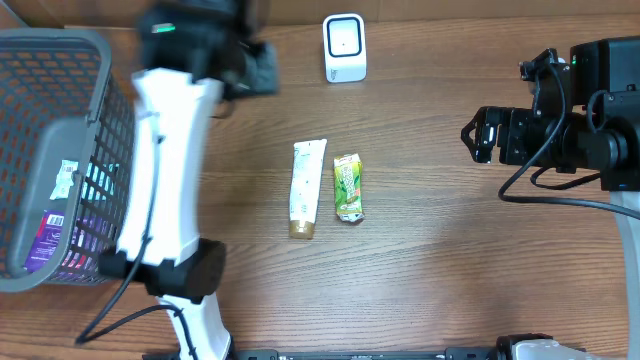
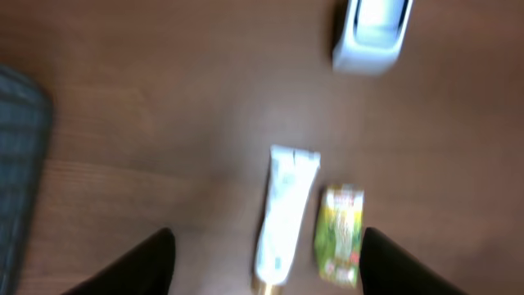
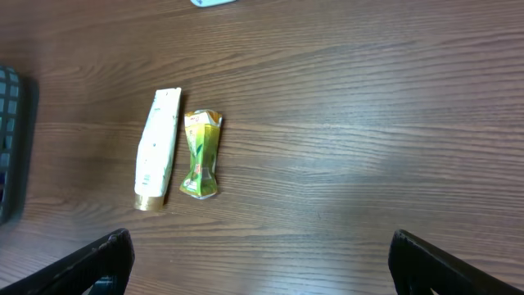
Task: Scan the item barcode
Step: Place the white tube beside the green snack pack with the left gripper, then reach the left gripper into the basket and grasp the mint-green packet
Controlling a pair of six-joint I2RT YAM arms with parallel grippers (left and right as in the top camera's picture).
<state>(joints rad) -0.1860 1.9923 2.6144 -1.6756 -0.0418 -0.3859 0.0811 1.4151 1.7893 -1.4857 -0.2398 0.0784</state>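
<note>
A white tube with a gold cap [image 1: 307, 188] and a green packet [image 1: 348, 187] lie side by side at the table's middle. A white barcode scanner [image 1: 345, 47] stands at the back edge. My left gripper [image 1: 255, 68] hovers high at the back, left of the scanner. In the blurred left wrist view it [image 2: 268, 242] is open and holds nothing, with the tube [image 2: 282, 217], packet [image 2: 340, 233] and scanner [image 2: 372, 33] below. My right gripper [image 1: 478, 135] waits at the right, open and empty [image 3: 262, 262]. The tube [image 3: 155, 152] and packet [image 3: 201, 153] lie well to its left.
A grey mesh basket [image 1: 60, 60] stands at the left edge and holds a few packaged items, one of them purple [image 1: 45, 240]. Its rim shows at the left of both wrist views [image 2: 20, 164] [image 3: 10, 147]. The left arm's white link [image 1: 160, 170] stretches beside it.
</note>
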